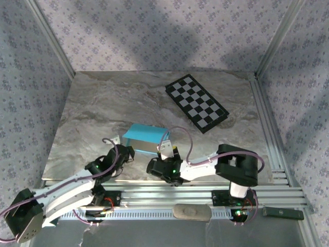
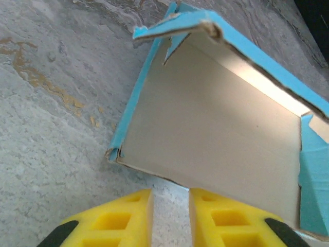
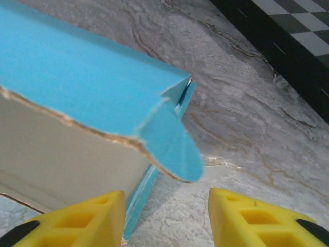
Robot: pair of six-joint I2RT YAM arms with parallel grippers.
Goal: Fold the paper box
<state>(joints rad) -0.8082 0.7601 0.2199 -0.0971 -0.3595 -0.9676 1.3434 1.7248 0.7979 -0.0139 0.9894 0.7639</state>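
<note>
1. In the top view you cannot make out either arm's fingertips. The black wrists of the left end effector (image 1: 125, 153) and the right end effector (image 1: 165, 149) are at either end of the near edge of the thin cardboard paper box (image 1: 145, 136), which is turquoise outside and pale inside.
2. In the left wrist view the paper box (image 2: 216, 128) is cut off along the right side of the frame. The small flaps at its frayed far corner are hard to read.
3. In the right wrist view the box runs off the left edge. The black-and-white checkerboard (image 3: 298, 31) is cropped by the top right corner.
4. You will find the box on the grey marbled worktop (image 1: 97, 113), in the near middle between the two end effectors. It is well apart from the checkerboard, which lies farther back on the right.
5. Its long axis runs left to right across the worktop, with the right end slightly nearer the arm bases. A turquoise face points up, and the pale hollow opens toward the arms.
6. The yellow fingers (image 2: 118, 224) of the left end effector stand at a narrow gap. Bare worktop shows between them and they hold nothing. The box's near edge lies just beyond the tips, and you cannot tell whether it touches them.
7. The right end effector is spread wide and grips nothing. The box's turquoise lower edge drops just beside its left-hand finger, and a rounded turquoise tab (image 3: 177, 154) hangs above the gap.
</note>
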